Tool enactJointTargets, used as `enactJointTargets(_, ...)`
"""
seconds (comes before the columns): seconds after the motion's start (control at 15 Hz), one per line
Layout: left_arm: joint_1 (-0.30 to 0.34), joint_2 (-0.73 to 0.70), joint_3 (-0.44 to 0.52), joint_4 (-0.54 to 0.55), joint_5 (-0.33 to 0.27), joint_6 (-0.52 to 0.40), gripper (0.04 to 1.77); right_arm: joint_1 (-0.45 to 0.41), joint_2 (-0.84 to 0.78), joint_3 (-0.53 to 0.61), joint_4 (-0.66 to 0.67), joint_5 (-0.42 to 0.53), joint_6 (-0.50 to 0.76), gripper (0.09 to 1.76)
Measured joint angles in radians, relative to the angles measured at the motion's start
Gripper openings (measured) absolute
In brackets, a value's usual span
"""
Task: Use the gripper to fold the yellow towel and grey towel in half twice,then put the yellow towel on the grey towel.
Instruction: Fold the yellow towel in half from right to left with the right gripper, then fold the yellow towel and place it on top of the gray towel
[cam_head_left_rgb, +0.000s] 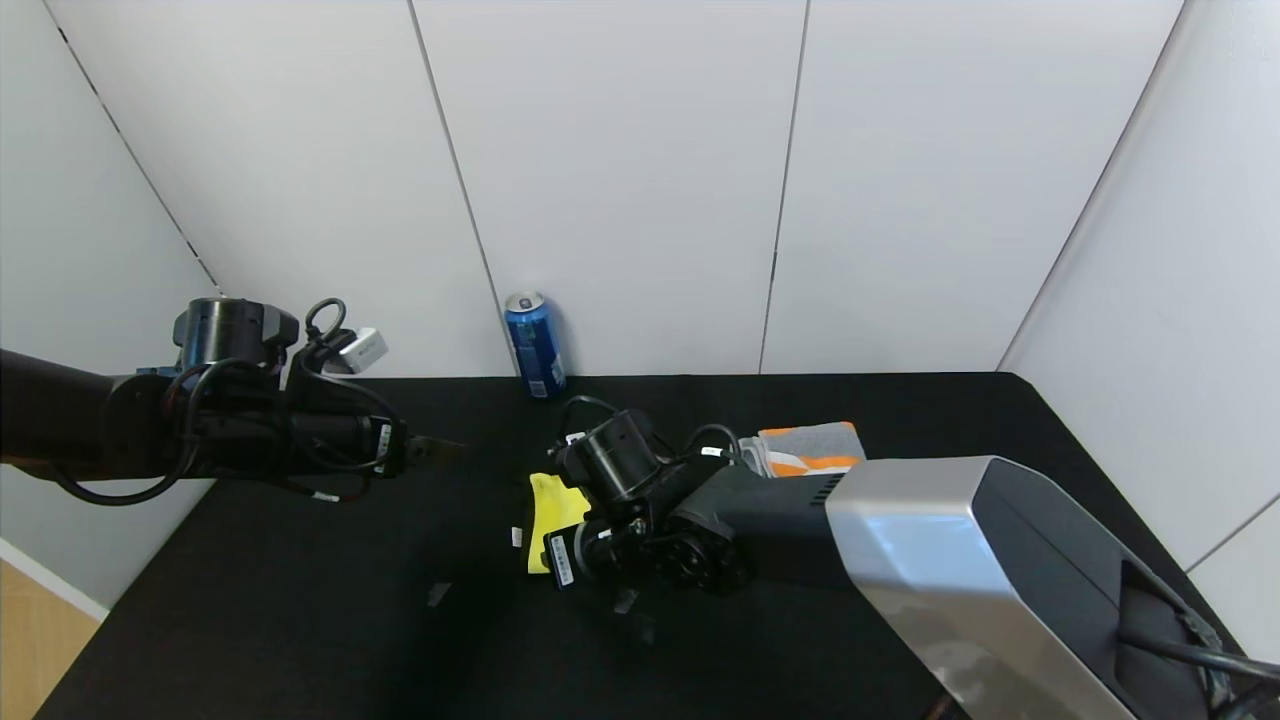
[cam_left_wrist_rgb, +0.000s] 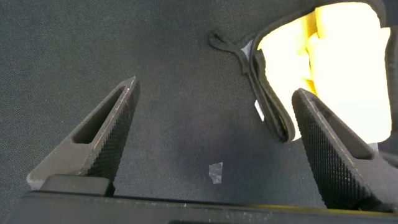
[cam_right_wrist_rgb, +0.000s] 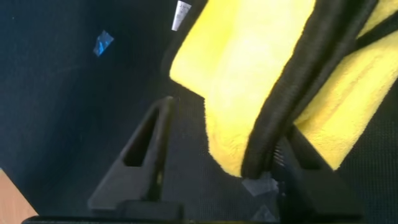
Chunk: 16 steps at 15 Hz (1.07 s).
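The yellow towel (cam_head_left_rgb: 553, 505) lies folded on the black table at centre, with its black trim (cam_right_wrist_rgb: 311, 81) showing in the right wrist view. My right gripper (cam_head_left_rgb: 590, 548) is low over the towel's near edge, partly covering it. Its fingers stand open, and a folded corner of the yellow towel (cam_right_wrist_rgb: 249, 74) lies between them, the trim resting against one finger. The grey towel (cam_head_left_rgb: 812, 447) lies folded behind my right arm, its orange patches toward me. My left gripper (cam_head_left_rgb: 440, 450) hovers open and empty to the left of the yellow towel (cam_left_wrist_rgb: 348, 56).
A blue drink can (cam_head_left_rgb: 535, 345) stands at the back edge against the white wall. Small scraps of tape (cam_head_left_rgb: 438, 594) lie on the black tabletop (cam_head_left_rgb: 300, 600) near the front. White walls enclose the back and right sides.
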Motion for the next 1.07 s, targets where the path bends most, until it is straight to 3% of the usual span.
enactJointTargets(0.33, -0.001, -0.001, 0.000, 0.000, 0.000, 0.002, 1.72, 0.023, -0.051, 0.000, -0.006, -0.001, -0.001, 1.38)
enactJointTargets(0.8, -0.006, -0.008, 0.006, 0.005, -0.012, -0.006, 1.72, 0.020, -0.135, 0.002, 0.005, -0.010, 0.000, 1.57)
enactJointTargets(0.93, -0.025, -0.028, 0.028, 0.001, -0.082, -0.045, 1.72, -0.032, -0.170, 0.005, 0.033, -0.010, 0.001, 1.60)
enactJointTargets(1.07, -0.062, -0.055, 0.051, -0.001, -0.139, -0.140, 1.72, -0.099, -0.201, 0.017, 0.077, -0.012, 0.013, 1.63)
